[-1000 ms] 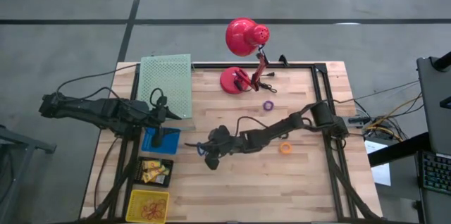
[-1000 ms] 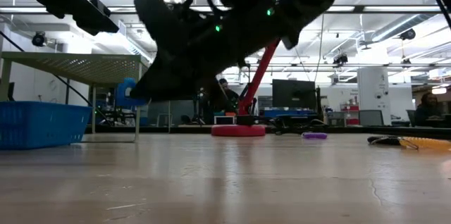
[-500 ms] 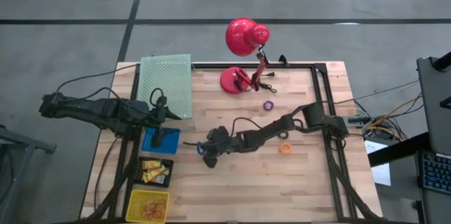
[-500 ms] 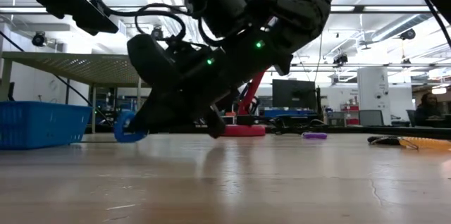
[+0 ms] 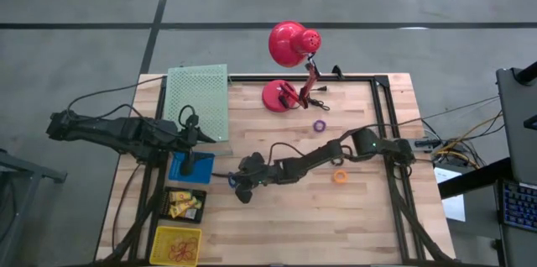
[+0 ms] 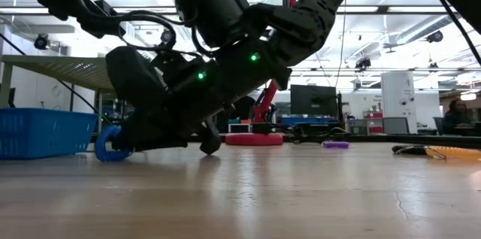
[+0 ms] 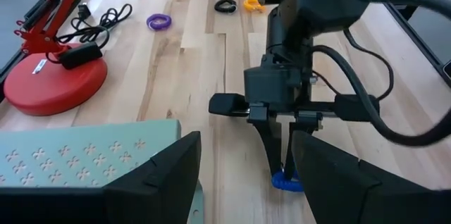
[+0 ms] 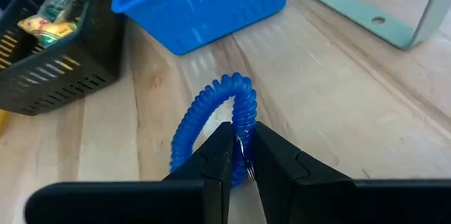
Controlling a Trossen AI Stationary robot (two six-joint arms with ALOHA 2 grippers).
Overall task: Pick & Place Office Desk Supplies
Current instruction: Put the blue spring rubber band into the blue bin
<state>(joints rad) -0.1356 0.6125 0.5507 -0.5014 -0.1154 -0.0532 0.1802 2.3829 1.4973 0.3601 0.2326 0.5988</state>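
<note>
My right gripper (image 5: 237,185) reaches low across the middle of the table and is shut on a blue coiled ring (image 8: 218,111), just to the right of the blue basket (image 5: 191,166). The low view shows the ring (image 6: 107,147) down at the table top. My left gripper (image 5: 205,137) hangs open above the table's left side, beside the green perforated panel (image 5: 198,99), with nothing between its fingers. A purple ring (image 5: 320,125) and an orange ring (image 5: 340,176) lie loose on the wood. My right gripper pinches the ring's coil (image 8: 242,155) between its two fingertips, on the side of the loop nearest the wrist. The fingers slant down from the table's right. The rest of the loop sticks out beyond the fingertips, its lower edge (image 6: 105,158) at the table top.
A black tray with yellow pieces (image 5: 185,204) and a yellow bin (image 5: 177,244) stand at the near left below the blue basket. The red desk lamp (image 5: 284,91) with its cord stands at the far middle. A black ring (image 7: 225,5) lies near the orange one.
My right gripper has gone down and toward the table's left edge, still shut on the blue ring. The ring, which hung clear of the wood, is now down at the table top near the blue basket.
</note>
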